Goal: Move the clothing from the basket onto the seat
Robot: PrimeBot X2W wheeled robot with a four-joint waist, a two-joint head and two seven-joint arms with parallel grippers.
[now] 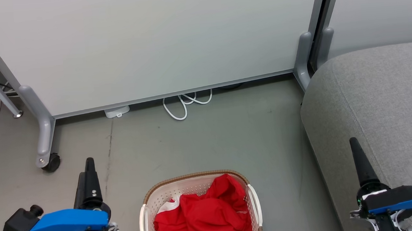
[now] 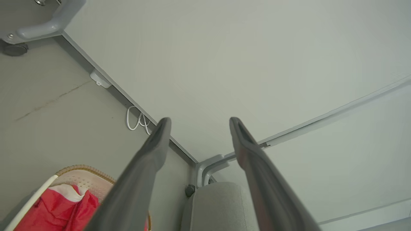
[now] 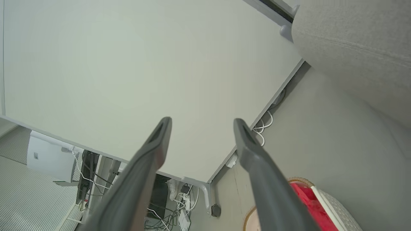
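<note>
Task judged unstarted: clothing (image 1: pixel 205 213) lies heaped in the basket (image 1: pixel 195 176), no garment on the visible seat (image 1: pixel 378 92), left gripper (image 2: pixel 199 123) and right gripper (image 3: pixel 200 123) jaws wide, empty.

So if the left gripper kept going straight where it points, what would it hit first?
Probably the white panel: looking along the left gripper, bare panel shows between its open fingers. The basket sits off to one side, out of that line. How far away, I can't tell.
</note>
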